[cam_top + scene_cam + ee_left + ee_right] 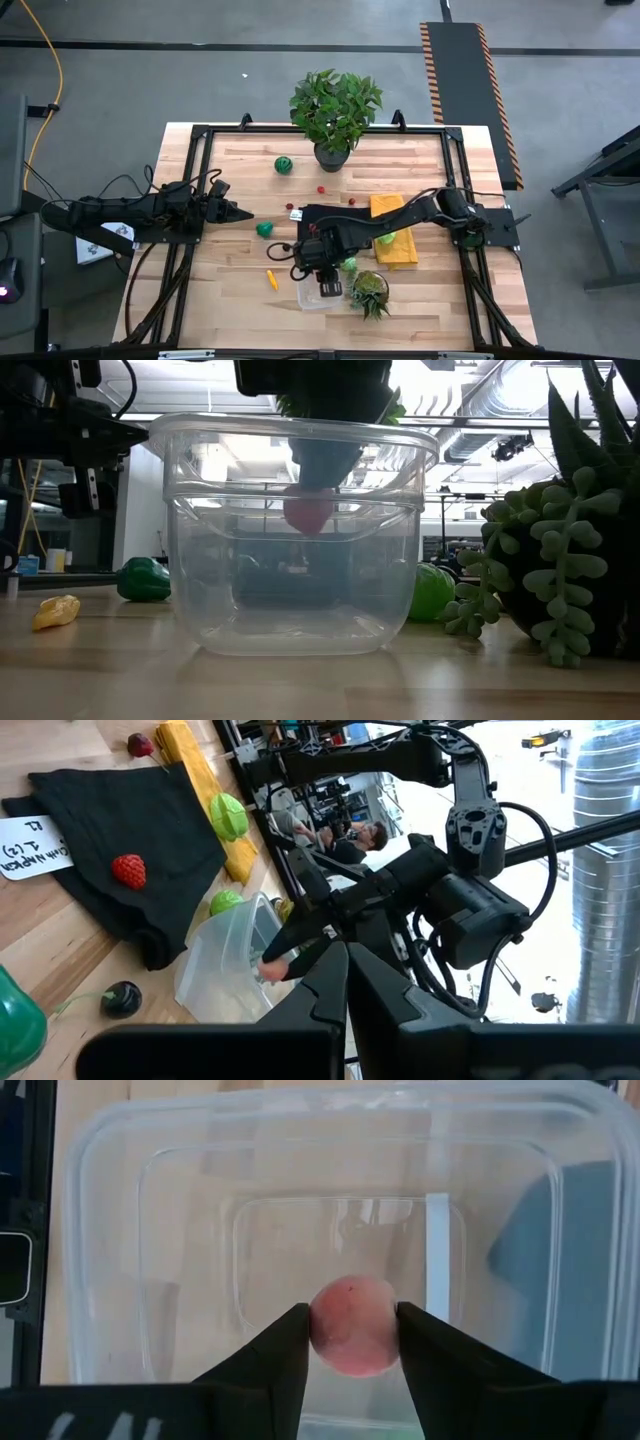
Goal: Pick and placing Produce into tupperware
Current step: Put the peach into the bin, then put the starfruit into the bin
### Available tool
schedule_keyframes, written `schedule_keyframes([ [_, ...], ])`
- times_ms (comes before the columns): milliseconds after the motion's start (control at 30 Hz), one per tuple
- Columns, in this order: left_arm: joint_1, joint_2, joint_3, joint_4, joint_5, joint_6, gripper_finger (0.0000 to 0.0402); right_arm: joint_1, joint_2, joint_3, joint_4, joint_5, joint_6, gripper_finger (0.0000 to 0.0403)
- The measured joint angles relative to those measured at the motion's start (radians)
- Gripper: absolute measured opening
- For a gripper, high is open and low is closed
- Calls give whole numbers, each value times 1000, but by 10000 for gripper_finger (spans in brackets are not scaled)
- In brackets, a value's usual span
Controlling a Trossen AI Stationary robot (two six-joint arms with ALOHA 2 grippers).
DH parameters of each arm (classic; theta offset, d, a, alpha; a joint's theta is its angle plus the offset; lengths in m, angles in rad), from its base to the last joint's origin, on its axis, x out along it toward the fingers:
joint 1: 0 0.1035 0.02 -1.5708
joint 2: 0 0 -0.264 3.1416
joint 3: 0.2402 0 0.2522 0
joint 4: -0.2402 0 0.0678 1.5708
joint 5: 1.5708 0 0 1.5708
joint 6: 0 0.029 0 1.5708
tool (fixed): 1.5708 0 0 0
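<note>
Tupperware (322,294) sits on the table (230,300) near its front edge, with a spiky succulent (369,292) just beside it on the right. Directly over the open tub hangs the right gripper (353,1332), its fingers (268,1355) pressed against both sides of a pink round fruit (353,1325); the low view shows that fruit (308,510) suspended inside the upper part of the tub, clear of the floor. Nothing else shows inside the tub.

Other produce lies scattered on the wood: a yellow-orange piece (272,279) left of the tub, a green piece (265,229) farther back, a green round piece (285,165) near the potted plant (335,110), small red berries (321,188) between them, and a green piece (348,264) just behind the tub. A black cloth (130,850) carries a strawberry (128,870), and a yellow cloth (392,235) lies on the right with a green piece (227,816) on it.

The left gripper (238,212) waits at the table's left side, fingers closed and empty
</note>
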State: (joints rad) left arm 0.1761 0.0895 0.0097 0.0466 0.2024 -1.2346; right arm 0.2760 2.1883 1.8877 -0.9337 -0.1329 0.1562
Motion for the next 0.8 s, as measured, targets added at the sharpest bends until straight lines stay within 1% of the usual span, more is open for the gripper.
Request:
schedule_keyframes([
  [133,0,0,0,0,0,0,1,0,0,0,6,0,1,153],
  [467,0,0,0,0,0,0,1,0,0,0,13,1,18,154],
  [667,0,0,0,0,0,0,1,0,-1,19,17,35,4,154],
  [800,0,0,0,0,0,0,1,0,-2,29,-33,49,5,154],
])
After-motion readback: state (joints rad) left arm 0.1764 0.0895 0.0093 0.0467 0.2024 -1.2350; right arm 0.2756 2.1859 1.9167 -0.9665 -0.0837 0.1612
